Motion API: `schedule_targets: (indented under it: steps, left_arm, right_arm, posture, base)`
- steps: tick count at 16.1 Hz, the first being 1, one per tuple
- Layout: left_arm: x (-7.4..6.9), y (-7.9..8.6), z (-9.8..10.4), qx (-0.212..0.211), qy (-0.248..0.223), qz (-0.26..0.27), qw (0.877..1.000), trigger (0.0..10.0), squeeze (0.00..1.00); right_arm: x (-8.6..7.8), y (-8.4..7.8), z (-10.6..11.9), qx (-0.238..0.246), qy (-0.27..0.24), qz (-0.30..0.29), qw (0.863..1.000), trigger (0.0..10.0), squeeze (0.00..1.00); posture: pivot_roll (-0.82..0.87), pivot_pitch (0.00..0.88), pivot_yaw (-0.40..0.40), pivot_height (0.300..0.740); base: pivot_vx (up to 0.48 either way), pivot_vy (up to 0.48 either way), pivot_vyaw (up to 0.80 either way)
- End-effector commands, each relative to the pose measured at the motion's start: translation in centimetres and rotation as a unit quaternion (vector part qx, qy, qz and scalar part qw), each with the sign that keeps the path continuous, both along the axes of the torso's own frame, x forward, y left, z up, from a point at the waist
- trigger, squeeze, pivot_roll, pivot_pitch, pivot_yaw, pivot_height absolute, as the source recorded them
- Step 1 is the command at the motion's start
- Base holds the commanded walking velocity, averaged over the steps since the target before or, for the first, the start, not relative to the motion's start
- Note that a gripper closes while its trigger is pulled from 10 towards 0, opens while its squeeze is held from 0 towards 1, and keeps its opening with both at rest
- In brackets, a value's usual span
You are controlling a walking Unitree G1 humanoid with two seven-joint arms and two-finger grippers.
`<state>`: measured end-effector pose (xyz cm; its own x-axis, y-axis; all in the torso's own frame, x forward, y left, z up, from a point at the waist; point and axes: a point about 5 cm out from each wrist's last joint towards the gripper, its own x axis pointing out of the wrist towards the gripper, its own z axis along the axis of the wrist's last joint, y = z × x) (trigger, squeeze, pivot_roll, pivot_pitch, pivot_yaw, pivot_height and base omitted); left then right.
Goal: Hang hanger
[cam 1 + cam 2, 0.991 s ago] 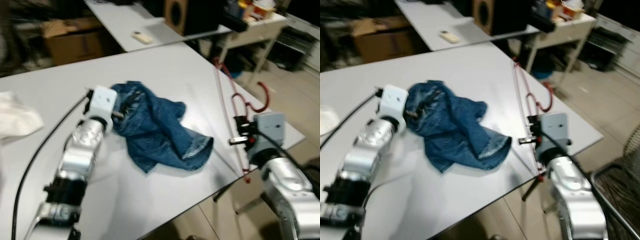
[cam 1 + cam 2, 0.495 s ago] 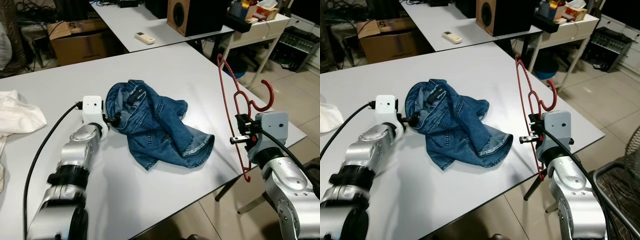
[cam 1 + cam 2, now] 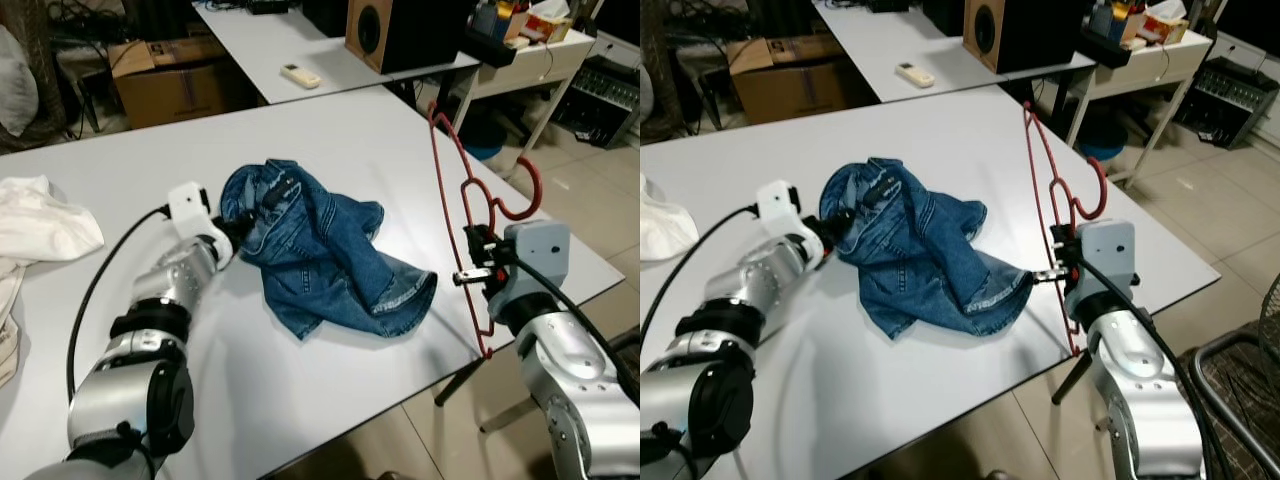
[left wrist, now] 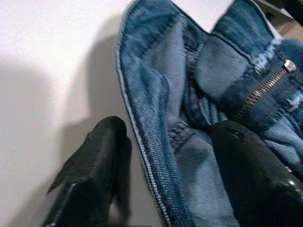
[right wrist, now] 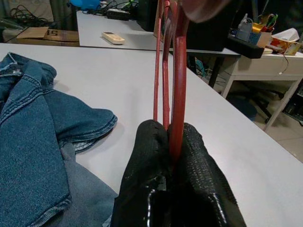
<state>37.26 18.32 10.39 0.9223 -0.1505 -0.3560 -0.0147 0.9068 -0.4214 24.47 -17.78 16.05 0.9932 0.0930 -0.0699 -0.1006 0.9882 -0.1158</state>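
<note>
Jeans (image 3: 325,250) lie crumpled mid-table (image 3: 330,130). Left gripper (image 4: 165,156) at their left edge, fingers either side of the waistband hem. Right gripper (image 5: 171,142) near the table's right edge, hanger (image 3: 468,205) upright in it (hook toward the right). Cloth (image 3: 40,222) at far left. Behind: second table (image 3: 300,45) bearing a remote (image 3: 300,76) and speaker (image 3: 385,30); box (image 3: 165,75) left of it.
</note>
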Motion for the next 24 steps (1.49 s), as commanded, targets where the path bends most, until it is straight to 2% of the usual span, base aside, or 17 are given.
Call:
schedule_targets:
  steps: [1, 3, 7, 10, 14, 20, 21, 22, 24]
  left_arm:
    - [0.3, -0.4, 0.3, -0.002, -0.007, -0.006, 1.000, 0.0, 0.00]
    - [0.6, -0.2, 0.8, -0.033, -0.021, 0.024, 0.999, 0.0, 0.00]
    - [0.8, -0.2, 1.0, -0.049, -0.029, 0.027, 0.998, 0.0, 0.00]
    - [0.8, -0.4, 1.1, -0.048, -0.035, 0.017, 0.998, 0.0, 0.00]
    - [0.6, -0.4, 0.7, -0.013, -0.034, 0.018, 0.999, 0.0, 0.00]
    - [0.7, -0.7, 0.9, -0.019, -0.040, 0.007, 0.999, 0.0, 0.00]
    - [1.0, -0.3, 1.5, 0.000, -0.051, 0.013, 0.999, 0.0, 0.00]
    - [1.6, 0.8, 3.2, 0.111, -0.083, 0.006, 0.990, 0.0, 0.00]
    - [2.9, 2.7, 7.5, 0.206, -0.145, 0.016, 0.968, 0.0, 0.00]
  right_arm:
    - [0.0, 0.0, -0.1, 0.001, -0.001, 0.000, 1.000, 10.0, 0.00]
    - [0.0, 0.2, -0.2, -0.001, -0.001, 0.002, 1.000, 10.0, 0.00]
    - [0.1, 0.5, -0.4, 0.000, 0.000, 0.007, 1.000, 10.0, 0.00]
    - [0.2, 0.6, -0.4, -0.001, 0.000, 0.010, 1.000, 10.0, 0.00]
    - [0.2, 0.6, -0.4, -0.003, 0.001, 0.011, 1.000, 10.0, 0.00]
    - [0.2, 0.7, -0.4, -0.005, 0.000, 0.011, 1.000, 10.0, 0.00]
    - [0.2, 0.6, -0.4, -0.005, -0.001, 0.010, 1.000, 10.0, 0.00]
    - [0.3, 0.5, -0.3, -0.006, -0.002, 0.008, 1.000, 10.0, 0.00]
    - [0.4, 0.5, -0.3, -0.006, -0.005, 0.007, 1.000, 10.0, 0.00]
  posture:
    - [-0.03, 0.000, 0.006, 0.740]
    - [-0.03, 0.000, 0.006, 0.740]
    - [-0.02, 0.000, -0.001, 0.740]
    - [-0.01, 0.000, -0.004, 0.740]
    - [-0.02, 0.002, -0.009, 0.740]
    - [-0.02, 0.001, -0.006, 0.740]
    - [-0.02, 0.000, -0.006, 0.740]
    - [-0.02, 0.000, -0.006, 0.740]
    - [-0.02, 0.000, -0.012, 0.740]
  base:
    - [0.000, 0.000, 0.00]
    - [0.000, 0.000, 0.00]
    - [0.000, 0.000, 0.00]
    - [0.000, 0.000, 0.00]
    - [0.000, 0.000, 0.00]
    - [0.000, 0.000, 0.00]
    - [0.000, 0.000, 0.00]
    - [0.000, 0.000, 0.00]
    - [0.000, 0.000, 0.00]
